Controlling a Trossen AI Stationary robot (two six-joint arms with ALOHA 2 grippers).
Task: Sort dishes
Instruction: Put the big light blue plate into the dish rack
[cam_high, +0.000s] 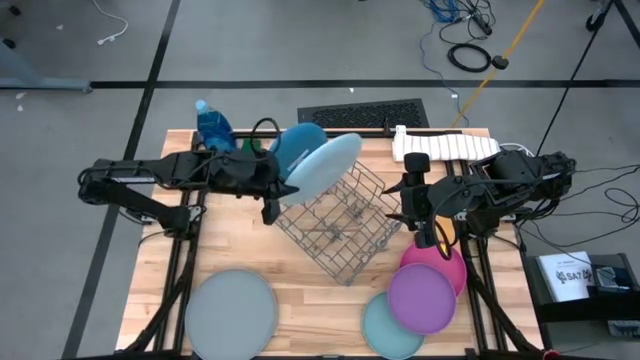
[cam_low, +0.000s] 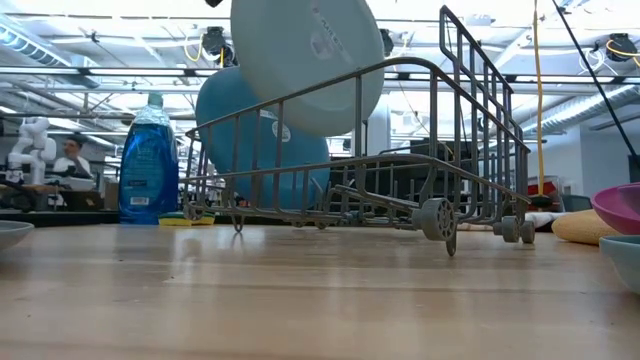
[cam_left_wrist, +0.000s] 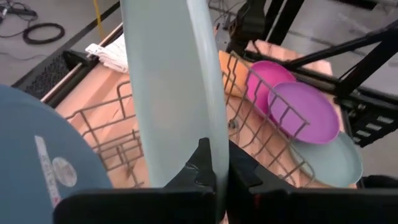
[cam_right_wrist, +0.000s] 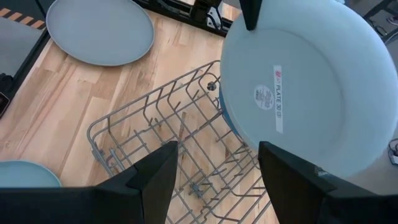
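Dishes are barely sorted: one blue plate stands in the wire rack, beside the left gripper, which pinches a pale blue plate over it. Right gripper hovers spread and empty; below it wait pink, purple and teal plates, the grey plate well apart.

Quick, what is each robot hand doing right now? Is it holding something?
Left hand: closed on the pale blue plate, holding it over the wire rack.
Right hand: open, holding nothing, beside the rack.
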